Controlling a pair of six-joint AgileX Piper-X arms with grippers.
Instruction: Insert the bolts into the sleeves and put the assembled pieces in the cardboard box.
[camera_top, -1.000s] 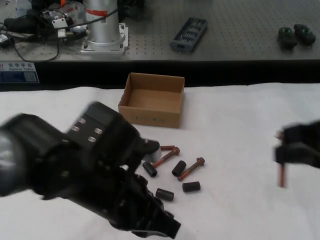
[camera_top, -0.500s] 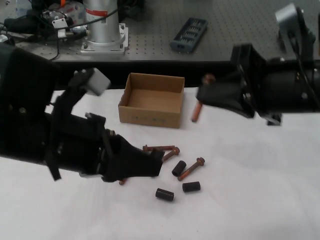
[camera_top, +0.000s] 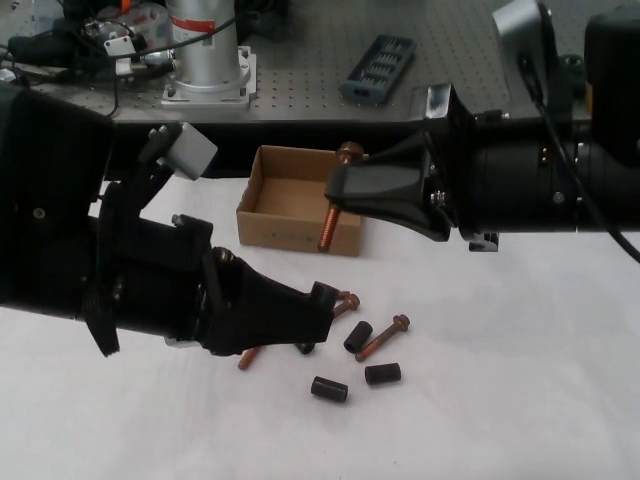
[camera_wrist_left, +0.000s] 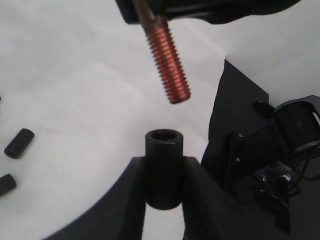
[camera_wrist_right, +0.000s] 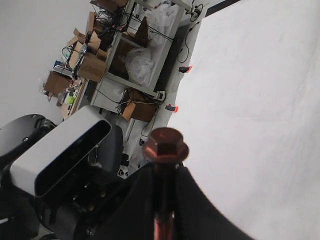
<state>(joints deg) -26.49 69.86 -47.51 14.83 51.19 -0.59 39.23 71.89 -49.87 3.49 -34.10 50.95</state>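
- Fingers (camera_wrist_left: 131, 185) of the left gripper (camera_wrist_left: 164, 172) are closed around a black sleeve (camera_wrist_left: 162, 150), one on each side, and hold it upright with its open bore facing up
- Fingers (camera_wrist_right: 134, 200) of the right gripper (camera_wrist_right: 161, 192) pinch the shank of a copper-coloured bolt (camera_wrist_right: 165, 145); its hex head stands clear above them
- In the left wrist view the threaded end of this bolt hangs a little above the sleeve's mouth, tilted slightly and not touching it
- In the high view the right arm comes in from the right and holds the bolt head-up in front of the cardboard box (camera_top: 300, 238), while the left arm is raised well over the white cloth (camera_top: 500, 350), its tip above the loose parts
- On the cloth near the left gripper lie four loose sleeves (camera_top: 358, 336), (camera_top: 382, 374), (camera_top: 329, 389)
- One loose bolt (camera_top: 383, 337) lies between two of those sleeves, and another bolt (camera_top: 248, 357) pokes out from under the left arm
- The box stands open-topped beyond these parts; I cannot tell whether anything lies inside
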